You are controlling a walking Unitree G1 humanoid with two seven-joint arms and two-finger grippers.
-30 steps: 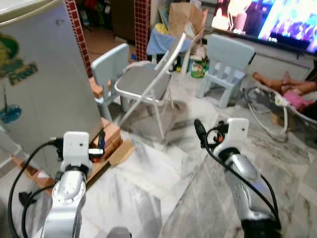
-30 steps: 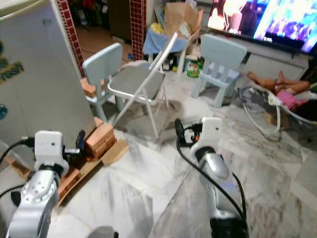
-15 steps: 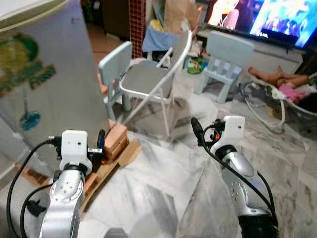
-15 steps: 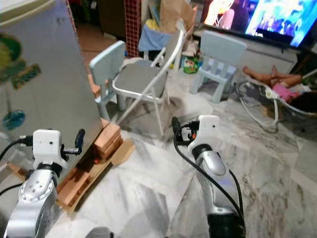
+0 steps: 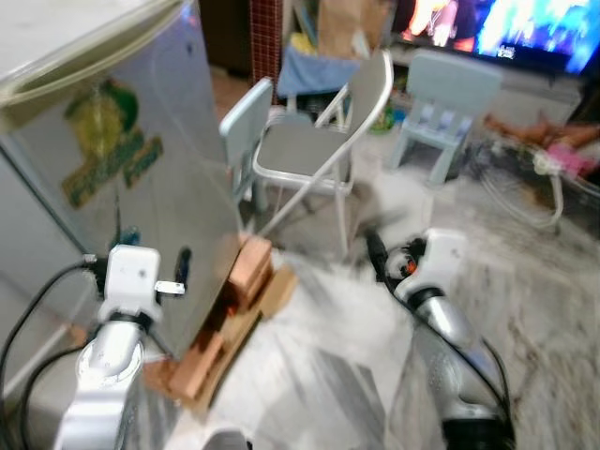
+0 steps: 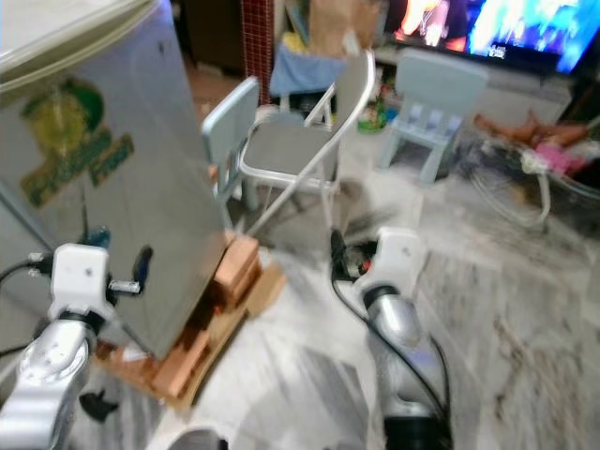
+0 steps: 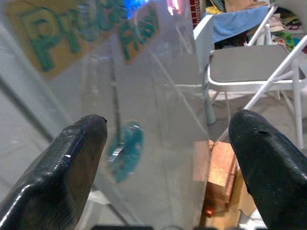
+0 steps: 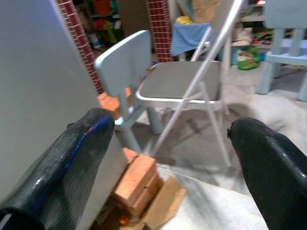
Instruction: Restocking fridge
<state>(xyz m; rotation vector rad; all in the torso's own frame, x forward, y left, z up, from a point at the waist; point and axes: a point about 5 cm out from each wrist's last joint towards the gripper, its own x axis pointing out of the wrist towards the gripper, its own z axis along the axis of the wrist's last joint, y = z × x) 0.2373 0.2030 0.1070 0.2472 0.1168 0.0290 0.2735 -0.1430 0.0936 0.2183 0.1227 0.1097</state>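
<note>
Fridge (image 5: 122,159) fills the robot's left side, big silver box w/ a green sticker, propped on bricks (image 5: 246,267). Looks heavy and rigid, door smooth & slippery; I see no handle from here, so prob. grip the door edge. Folding chair (image 5: 319,155) stands just beyond. Left end effector (image 7: 168,158) spread wide, facing the fridge wall; right end effector (image 8: 172,158) wide too, empty.

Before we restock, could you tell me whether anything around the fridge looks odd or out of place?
Yes: the fridge stands propped on loose bricks and scrap cardboard, an uneven-looking base. A folding chair stands close beside it.
</note>
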